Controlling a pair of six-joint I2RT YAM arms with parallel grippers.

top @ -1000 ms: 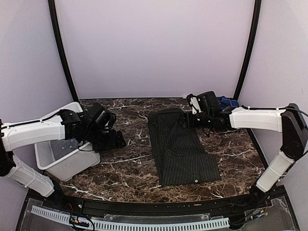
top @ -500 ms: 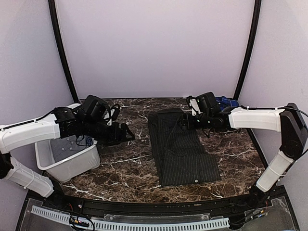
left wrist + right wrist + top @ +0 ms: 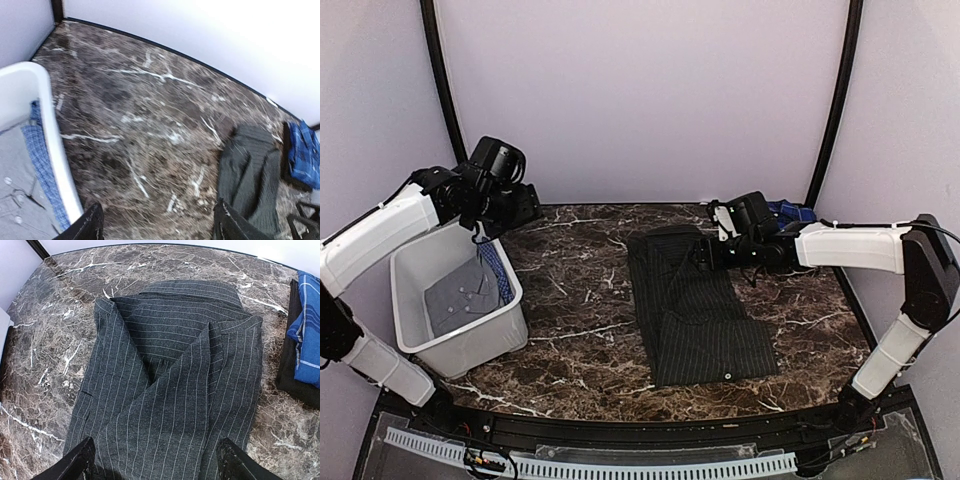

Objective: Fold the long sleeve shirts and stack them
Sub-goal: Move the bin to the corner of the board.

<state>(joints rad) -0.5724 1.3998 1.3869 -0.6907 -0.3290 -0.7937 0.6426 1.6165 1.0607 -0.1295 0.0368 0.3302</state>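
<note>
A black pinstriped long sleeve shirt (image 3: 695, 305) lies partly folded on the marble table (image 3: 580, 300), collar end toward the back. My right gripper (image 3: 705, 252) hovers open over its upper part. In the right wrist view the fingertips (image 3: 75, 462) straddle the striped cloth (image 3: 175, 365) without touching it. A blue plaid shirt (image 3: 790, 212) lies folded at the back right, on a dark folded piece (image 3: 295, 380). My left gripper (image 3: 525, 205) is raised over the bin's back edge, open and empty. Its view shows bare marble between the fingers (image 3: 92, 225), with the pinstriped shirt (image 3: 250, 175) at the right.
A white plastic bin (image 3: 510, 320) stands at the left, holding a grey buttoned garment (image 3: 460, 300) and a blue checked cloth (image 3: 498, 272). Its rim (image 3: 55, 145) shows in the left wrist view. Black frame posts rise at both back corners.
My left arm has swung up and back from low over the table beside the bin to the back left corner. The right arm has stayed almost still.
</note>
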